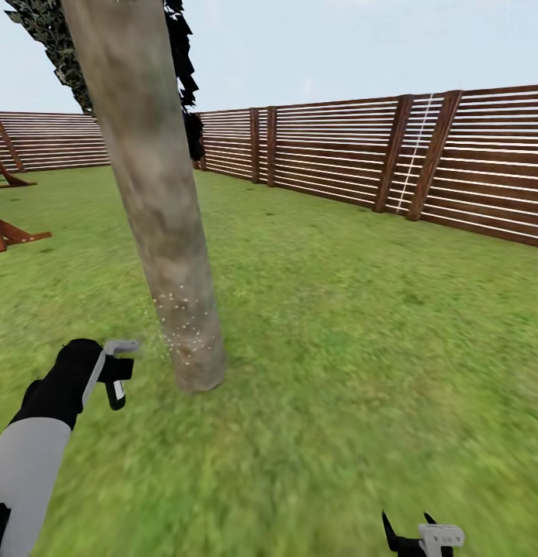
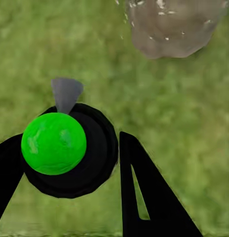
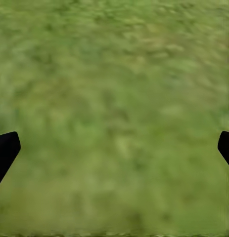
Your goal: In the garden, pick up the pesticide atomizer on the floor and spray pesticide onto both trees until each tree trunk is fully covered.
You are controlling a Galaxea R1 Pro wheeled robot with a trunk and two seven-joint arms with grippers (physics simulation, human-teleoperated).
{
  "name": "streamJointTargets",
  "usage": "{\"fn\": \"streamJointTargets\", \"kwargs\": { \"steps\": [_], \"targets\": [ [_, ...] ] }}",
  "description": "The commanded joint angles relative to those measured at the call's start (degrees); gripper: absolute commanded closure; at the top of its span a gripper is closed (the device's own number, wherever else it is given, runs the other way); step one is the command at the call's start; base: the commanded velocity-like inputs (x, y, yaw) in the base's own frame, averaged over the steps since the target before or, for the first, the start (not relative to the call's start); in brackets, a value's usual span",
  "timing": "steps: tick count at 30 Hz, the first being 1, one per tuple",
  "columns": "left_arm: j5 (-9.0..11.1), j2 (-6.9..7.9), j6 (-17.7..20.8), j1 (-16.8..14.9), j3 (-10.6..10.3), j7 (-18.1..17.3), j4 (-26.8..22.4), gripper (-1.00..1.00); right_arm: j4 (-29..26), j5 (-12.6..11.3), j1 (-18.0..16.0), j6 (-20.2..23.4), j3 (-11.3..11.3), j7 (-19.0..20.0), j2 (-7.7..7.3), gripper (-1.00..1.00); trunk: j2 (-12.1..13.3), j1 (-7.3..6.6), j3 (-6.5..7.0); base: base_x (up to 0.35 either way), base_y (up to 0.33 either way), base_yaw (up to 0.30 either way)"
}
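A thick pale mottled tree trunk rises from the grass, leaning slightly, with dark jagged leaves at the top. White spray specks dot its lower part. My left gripper hangs just left of the trunk's base, shut on the pesticide atomizer, a small black bottle with a white label. In the left wrist view the atomizer shows a bright green round top and a grey nozzle, held between the black fingers, with the trunk base beyond. My right gripper sits low at the front right, open over grass.
A brown slatted fence runs along the back and right of the lawn. Reddish wooden frames stand on the grass at the far left. Open lawn stretches right of the trunk.
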Motion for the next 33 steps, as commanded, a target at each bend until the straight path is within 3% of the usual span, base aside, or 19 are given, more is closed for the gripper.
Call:
{"fn": "streamJointTargets", "kwargs": {
  "steps": [1, 3, 5, 8, 10, 12, 14, 18, 22, 26, 27, 31, 33],
  "targets": [
    [-0.01, 0.00, -0.07, 0.21, 0.07, 0.07, 0.03, 1.00, 0.00, -0.01, 0.00, 0.00, -0.01, 0.00, 0.00, -1.00, 0.00, 0.00, 0.00, -0.291, -0.129, 0.000],
    [0.12, -0.08, -0.15, 0.39, 0.12, 0.07, 0.17, 1.00, 0.00, 0.00, 0.00, 0.00, -0.01, 0.00, 0.00, -1.00, 0.00, 0.00, 0.00, -0.285, -0.176, 0.000],
    [-0.06, -2.55, -0.54, 1.13, 0.14, 0.27, 0.26, 1.00, 0.00, -0.02, 0.00, 0.00, -0.01, 0.00, 0.00, -1.00, 0.00, 0.00, 0.00, -0.225, -0.182, 0.000],
    [-0.07, -5.02, -3.96, 1.65, 0.14, 0.85, 0.31, 1.00, 0.00, -0.03, 0.00, 0.00, -0.01, 0.00, 0.00, -1.00, 0.00, 0.00, 0.00, -0.085, -0.155, 0.000],
    [-0.09, -5.96, -6.22, 2.06, 0.34, 1.38, 3.18, 1.00, 0.00, -0.05, 0.00, 0.00, -0.03, 0.00, 0.00, -1.00, 0.00, 0.00, 0.00, -0.009, -0.199, 0.000],
    [-0.10, -6.04, -12.12, 2.14, 1.27, 2.21, 7.52, 1.00, -0.02, -0.04, 0.00, 0.00, 0.02, 0.00, 0.00, -1.00, 0.00, 0.00, 0.00, -0.002, -0.231, 0.000],
    [0.14, -6.18, -18.76, 2.19, 3.98, 6.07, 13.70, 1.00, -0.01, 0.00, 0.00, 0.00, 0.04, 0.00, 0.00, -1.00, 0.00, 0.00, 0.00, 0.025, -0.255, 0.000],
    [0.17, -7.89, -27.66, 2.26, 4.59, 8.36, 20.08, 1.00, -0.02, 0.00, 0.00, -0.02, 0.05, 0.00, 0.05, -1.00, 0.00, 0.00, 0.00, 0.012, -0.268, 0.000],
    [0.26, -12.09, -33.27, 2.32, 4.63, 14.75, 24.33, 1.00, -0.08, 0.00, 0.00, 0.00, 0.05, 0.07, 0.00, -1.00, 0.00, 0.00, 0.00, 0.079, -0.269, 0.000],
    [0.38, -13.14, -35.71, 2.68, 4.62, 17.39, 27.75, 1.00, -0.09, -0.05, 0.00, -0.05, 0.05, 0.10, 0.00, -1.00, 0.00, 0.00, 0.00, 0.120, -0.269, 0.000],
    [0.69, -13.17, -35.79, 2.69, 4.62, 17.40, 27.88, 1.00, -0.09, -0.06, 0.00, -0.07, 0.05, 0.09, 0.00, -1.00, 0.00, 0.00, 0.00, 0.130, -0.269, 0.000],
    [8.13, -13.11, -36.17, 2.94, 4.54, 16.71, 28.01, 1.00, 0.00, -0.06, 0.00, -0.09, 0.05, 0.05, 0.09, -1.00, 0.00, 0.00, -0.08, 0.131, -0.269, 0.162],
    [8.73, -13.05, -36.24, 2.96, 4.54, 16.74, 28.06, 1.00, 0.00, -0.08, 0.00, -0.09, 0.05, 0.01, 0.09, -1.00, 0.00, 0.00, -0.14, 0.132, -0.269, 0.258]
  ]
}}
